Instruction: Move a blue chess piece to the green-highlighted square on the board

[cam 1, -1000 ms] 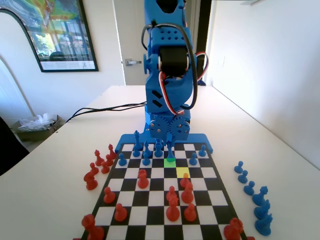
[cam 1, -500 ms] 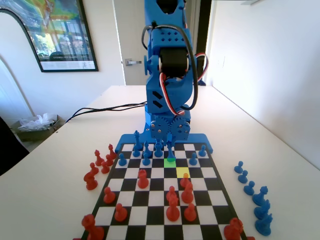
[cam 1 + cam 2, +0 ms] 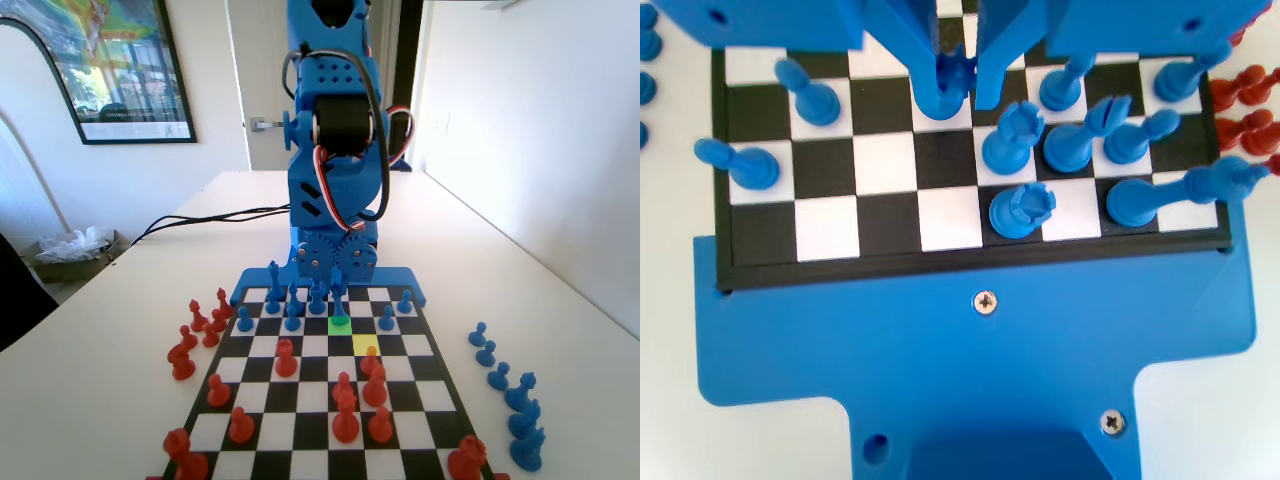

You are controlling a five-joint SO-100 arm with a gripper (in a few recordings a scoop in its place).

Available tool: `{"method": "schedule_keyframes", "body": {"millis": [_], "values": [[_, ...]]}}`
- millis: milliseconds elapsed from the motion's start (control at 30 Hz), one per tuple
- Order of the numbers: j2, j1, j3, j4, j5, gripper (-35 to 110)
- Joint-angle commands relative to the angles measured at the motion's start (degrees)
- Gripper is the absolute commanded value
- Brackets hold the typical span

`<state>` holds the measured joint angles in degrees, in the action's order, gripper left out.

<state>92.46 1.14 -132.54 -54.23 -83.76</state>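
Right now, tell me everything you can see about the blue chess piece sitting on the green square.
The blue chess piece is slim, plain blue plastic by its look, with a wider round base. It stands upright on the green-highlighted square, near the board's far end in the fixed view. In the wrist view the gripper sits low around it, one jaw on either side; whether the jaws touch it is unclear.
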Motion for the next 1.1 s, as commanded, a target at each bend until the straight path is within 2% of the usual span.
{"method": "schedule_keyframes", "body": {"millis": [0,1067], "values": [[0.62,0.00,0.35,0.26,-1.41,4],[0.62,-0.88,0.97,1.67,-1.93,7]]}}
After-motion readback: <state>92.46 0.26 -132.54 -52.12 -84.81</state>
